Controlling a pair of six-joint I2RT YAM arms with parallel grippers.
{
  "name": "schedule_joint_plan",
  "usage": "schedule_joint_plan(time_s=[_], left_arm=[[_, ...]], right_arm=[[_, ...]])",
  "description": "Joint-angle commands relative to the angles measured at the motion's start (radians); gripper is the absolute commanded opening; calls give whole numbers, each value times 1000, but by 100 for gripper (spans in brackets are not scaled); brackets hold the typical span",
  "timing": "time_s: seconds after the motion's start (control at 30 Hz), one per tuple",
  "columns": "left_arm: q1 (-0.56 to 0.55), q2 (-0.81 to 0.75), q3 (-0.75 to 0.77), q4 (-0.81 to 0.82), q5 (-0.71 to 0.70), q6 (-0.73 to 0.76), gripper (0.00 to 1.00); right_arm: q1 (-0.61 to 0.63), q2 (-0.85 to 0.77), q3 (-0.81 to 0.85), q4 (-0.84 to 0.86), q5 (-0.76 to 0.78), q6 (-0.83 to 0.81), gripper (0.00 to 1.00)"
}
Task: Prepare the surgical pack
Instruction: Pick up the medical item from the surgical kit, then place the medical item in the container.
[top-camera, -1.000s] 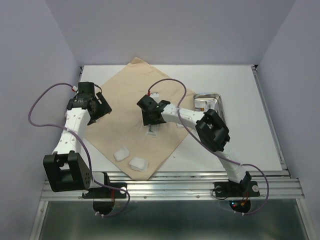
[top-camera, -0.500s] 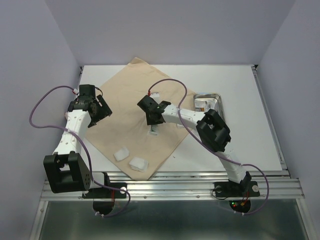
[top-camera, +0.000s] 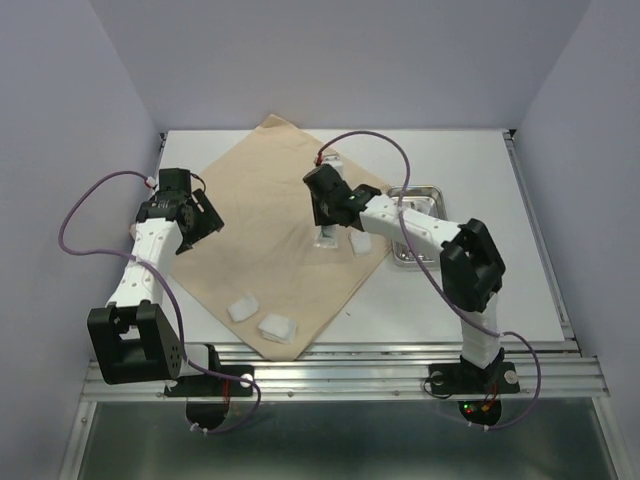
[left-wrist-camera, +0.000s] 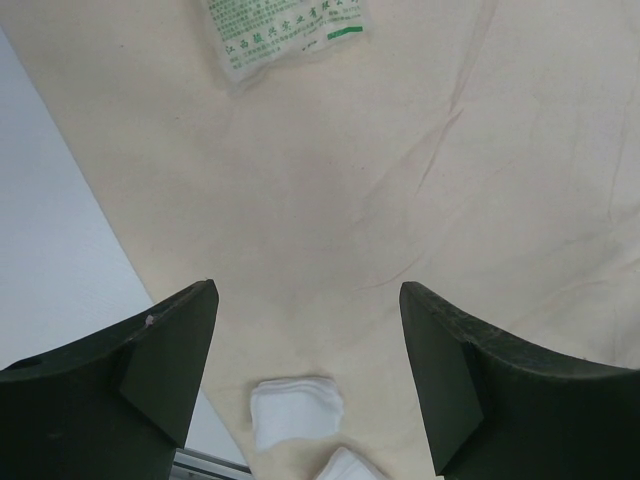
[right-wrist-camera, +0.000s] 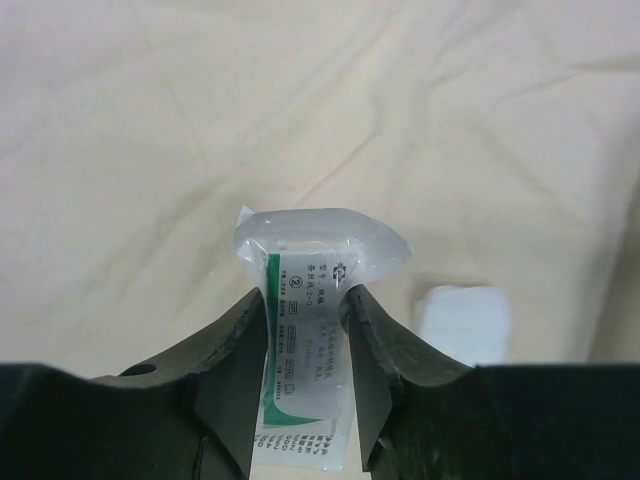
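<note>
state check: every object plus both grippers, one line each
cloth: spread flat on the table.
sealed packet: pinched upright between the right gripper's fingers.
right gripper: shut on the sealed packet.
left gripper: open, empty, above the cloth.
gauze pads: lying loose on the cloth.
steel tray: upright on the table beside the cloth, partly hidden by the right arm; contents unclear.

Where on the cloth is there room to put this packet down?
The cloth's middle, between the left gripper and the right gripper holding the packet, is bare. Crowded: its near corner with gauze pads, its right corner by another pad and the tray.
</note>
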Motion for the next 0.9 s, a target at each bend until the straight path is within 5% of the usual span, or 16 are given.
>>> schedule_joint_plan(time_s=[0.0,0.37,0.87], left_arm=[[0,12,46,14,-11,-8,85],[-2,49,80,22,7,-29,85],[-2,30,66,14,1,-46,84]], right_arm=[[-125,-175,-95,133,-18,-147,39],[-469,-373,-325,206,-116,-347,43],[-504,-208,-388,346,-106,-448,46]])
